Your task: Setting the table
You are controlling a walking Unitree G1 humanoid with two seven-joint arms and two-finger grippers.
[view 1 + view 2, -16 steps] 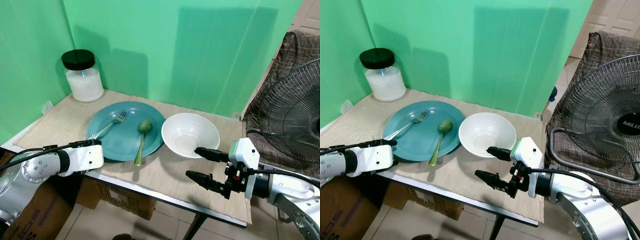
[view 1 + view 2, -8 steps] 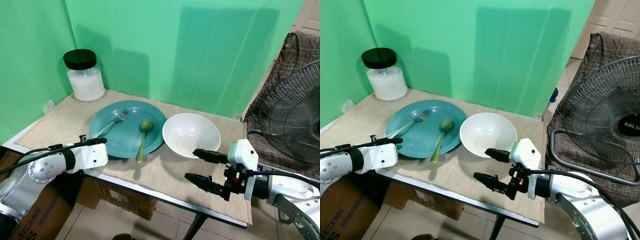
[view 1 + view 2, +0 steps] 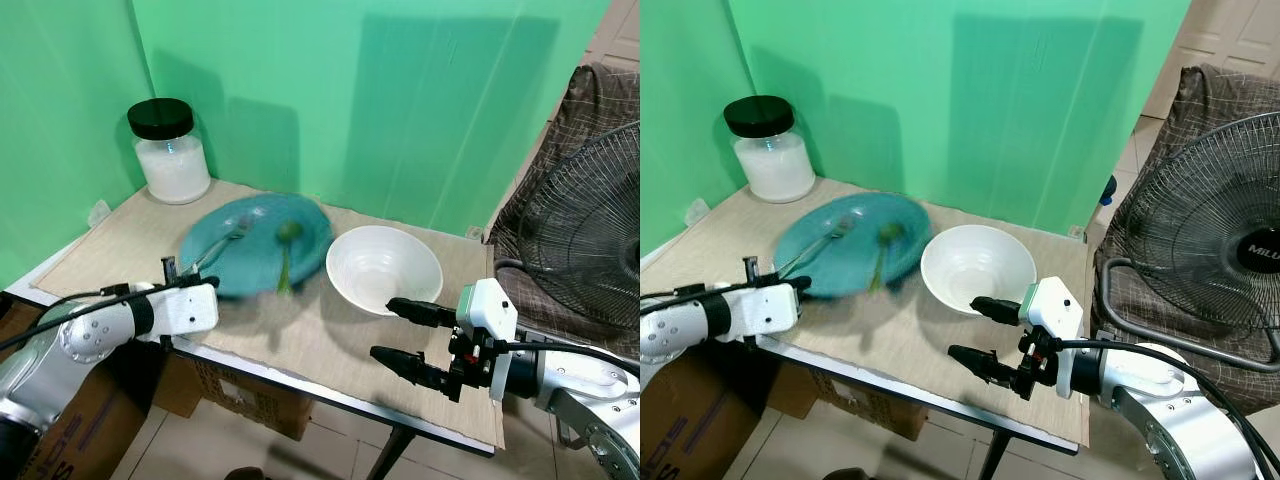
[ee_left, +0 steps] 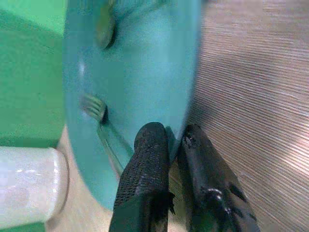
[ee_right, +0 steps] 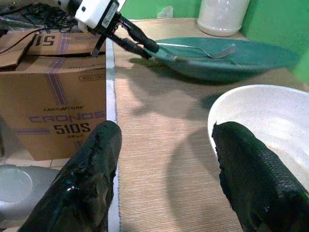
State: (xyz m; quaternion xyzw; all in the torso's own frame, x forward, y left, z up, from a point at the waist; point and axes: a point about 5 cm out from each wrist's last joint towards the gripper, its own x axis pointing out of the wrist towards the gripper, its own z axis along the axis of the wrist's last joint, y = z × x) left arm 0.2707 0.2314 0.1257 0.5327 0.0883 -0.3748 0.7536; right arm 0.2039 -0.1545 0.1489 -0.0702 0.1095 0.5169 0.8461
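Left wrist view is showing the left gripper (image 4: 175, 140) with its two black fingers (image 4: 147, 164) pinching the near rim of the teal plate (image 4: 140, 72), one finger above the rim and one below. From the head camera, that gripper (image 3: 188, 282) is reaching in from about 8 o'clock at the front edge of the tabletop (image 3: 300, 345). The plate (image 3: 255, 255) is appearing blurred and lifted off the woven mat, tilting, with a fork (image 3: 215, 255) and a green spoon (image 3: 285, 255) lying on it. At about 4 o'clock the right gripper (image 3: 400, 332) is hovering over the near right part of the tabletop, its fingers (image 3: 420, 313) spread wide and holding nothing. One finger is sitting just beside the near rim of the white bowl (image 3: 385, 268), which is resting directly to the plate's 3 o'clock. Farther back, at 11 o'clock, a glass jar (image 3: 172, 155) with a black lid is standing against the green backdrop. A fan (image 3: 585, 240) is standing off at 2 o'clock beyond the tabletop.
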